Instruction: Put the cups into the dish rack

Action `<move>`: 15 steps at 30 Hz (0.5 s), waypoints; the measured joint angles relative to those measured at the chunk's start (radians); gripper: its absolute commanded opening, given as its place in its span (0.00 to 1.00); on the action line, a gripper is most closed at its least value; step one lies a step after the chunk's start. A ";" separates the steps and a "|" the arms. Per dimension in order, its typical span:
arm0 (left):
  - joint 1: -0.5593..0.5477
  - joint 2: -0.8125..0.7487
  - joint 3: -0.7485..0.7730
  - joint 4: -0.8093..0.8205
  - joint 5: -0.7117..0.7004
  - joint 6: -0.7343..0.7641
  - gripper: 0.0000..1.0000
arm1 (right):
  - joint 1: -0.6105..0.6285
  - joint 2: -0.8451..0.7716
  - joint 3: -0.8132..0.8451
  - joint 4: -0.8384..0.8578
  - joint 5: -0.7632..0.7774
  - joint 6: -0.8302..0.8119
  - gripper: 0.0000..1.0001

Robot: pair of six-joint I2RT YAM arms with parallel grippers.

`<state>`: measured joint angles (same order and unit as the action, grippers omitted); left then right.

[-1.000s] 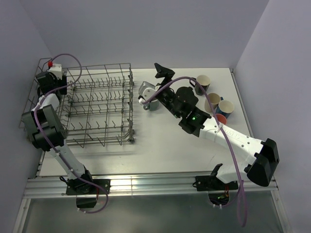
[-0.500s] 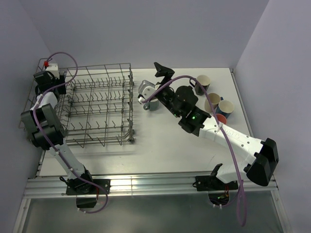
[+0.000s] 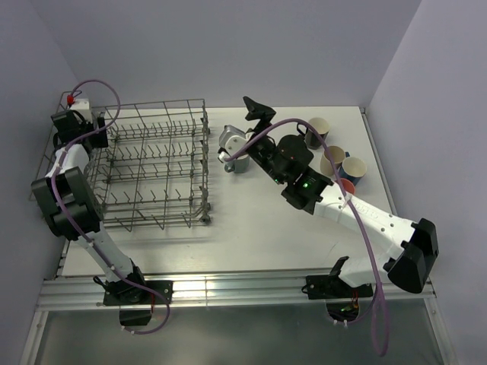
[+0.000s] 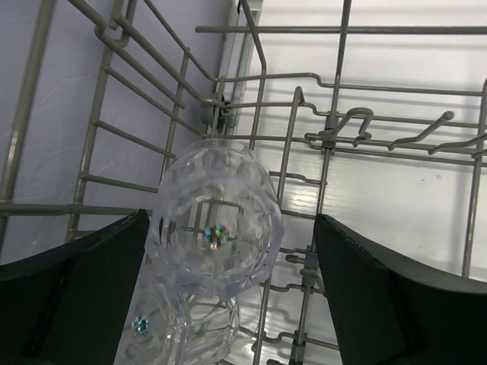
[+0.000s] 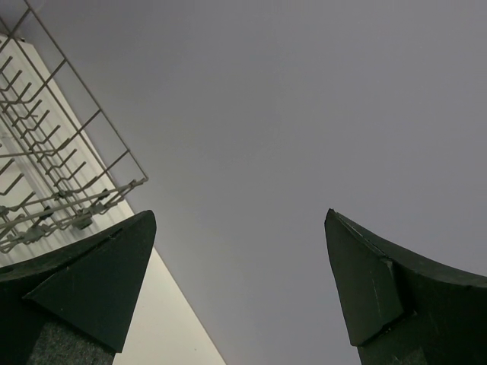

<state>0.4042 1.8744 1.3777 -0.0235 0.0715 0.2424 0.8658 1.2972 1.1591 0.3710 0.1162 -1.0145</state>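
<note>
The grey wire dish rack [image 3: 204,156] fills the table's left half. My left gripper [image 4: 231,220] is open inside its far left corner, over the rack's wires [image 4: 327,138]. A clear glass tumbler [image 4: 217,228] lies between the fingers, close to the left one and apart from the right; a second tumbler [image 4: 179,327] lies below it. My right gripper [image 3: 257,111] is raised at mid table, open and empty [image 5: 238,217], pointing at the wall. A grey-blue mug [image 3: 240,163] stands under its wrist. More cups stand at the right: a beige one [image 3: 318,129], another [image 3: 332,160], a blue one [image 3: 354,168] and a coral one [image 3: 346,185].
The rack's tall wire sides [image 4: 99,129] stand close around my left gripper, with the left wall just beyond. The right forearm [image 3: 358,217] crosses the table's right half above the coral cup. The rack's corner [image 5: 68,182] shows at the left of the right wrist view.
My left gripper has gone from partly to fully open, letting go of the glass tumbler in the rack's corner, and its wrist has shifted slightly. The right arm has barely moved.
</note>
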 measured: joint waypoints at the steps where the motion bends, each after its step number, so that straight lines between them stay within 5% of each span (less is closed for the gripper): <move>1: -0.001 -0.006 0.000 -0.003 0.003 -0.002 0.97 | 0.000 -0.003 0.000 0.000 0.000 0.000 1.00; 15: -0.002 -0.042 -0.012 -0.032 0.021 -0.001 0.95 | 0.000 -0.025 -0.004 0.001 0.000 -0.002 1.00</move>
<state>0.4023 1.8328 1.3659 -0.0551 0.0929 0.2413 0.8658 1.2720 1.1549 0.3721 0.1162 -1.0164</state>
